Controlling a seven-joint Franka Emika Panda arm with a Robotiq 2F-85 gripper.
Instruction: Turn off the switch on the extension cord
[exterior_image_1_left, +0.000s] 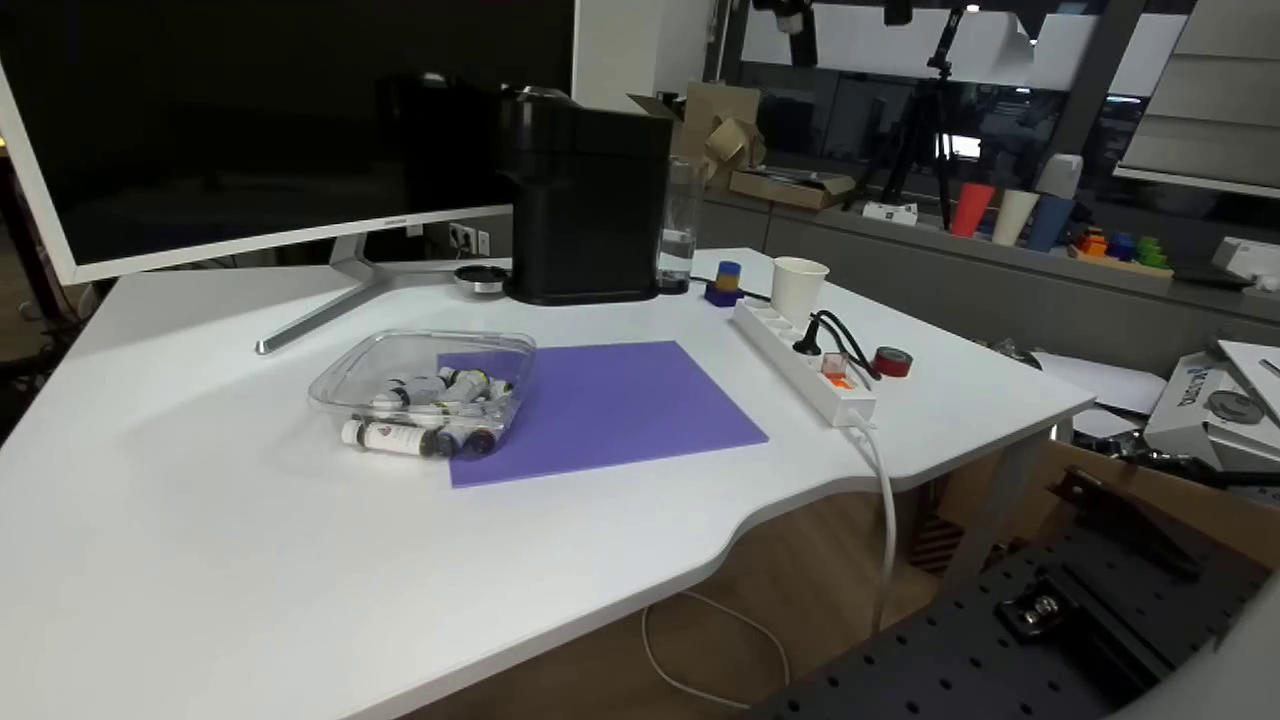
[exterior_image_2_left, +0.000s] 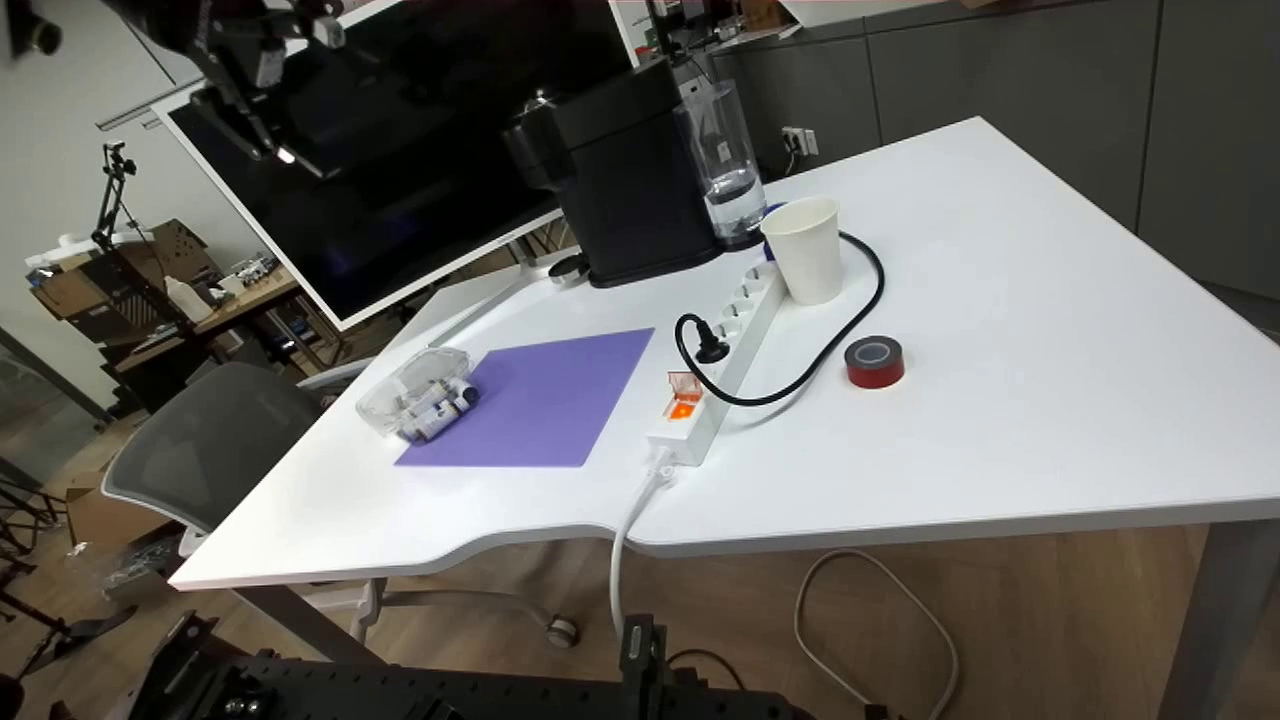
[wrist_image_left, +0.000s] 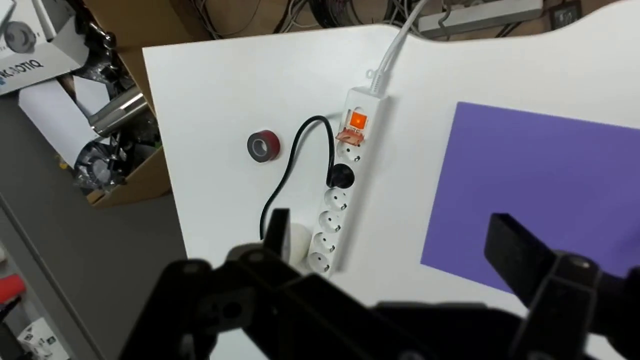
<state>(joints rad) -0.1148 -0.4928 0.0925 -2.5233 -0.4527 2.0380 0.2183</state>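
Observation:
The extension cord is a white strip lying on the table in both exterior views (exterior_image_1_left: 775, 345) (exterior_image_2_left: 747, 345) and the wrist view (wrist_image_left: 331, 210). Its small switch (exterior_image_1_left: 842, 382) glows orange at the cable end, also in an exterior view (exterior_image_2_left: 681, 411) and the wrist view (wrist_image_left: 358, 120). A clear reddish cover (wrist_image_left: 350, 137) stands flipped open beside the switch. One black plug (wrist_image_left: 342, 176) sits in a socket. My gripper (wrist_image_left: 390, 225) is open and empty, above the table and apart from the strip. Its dark parts show at the top edge in an exterior view (exterior_image_2_left: 265, 110).
A white paper cup (exterior_image_2_left: 805, 250) stands against the strip's far end. A tape roll (exterior_image_2_left: 874, 362) and the black cable lie beside the strip. A purple sheet (exterior_image_1_left: 620, 410), a clear tray with bottles (exterior_image_1_left: 425, 345) and a black coffee machine (exterior_image_1_left: 590, 190) are on the table.

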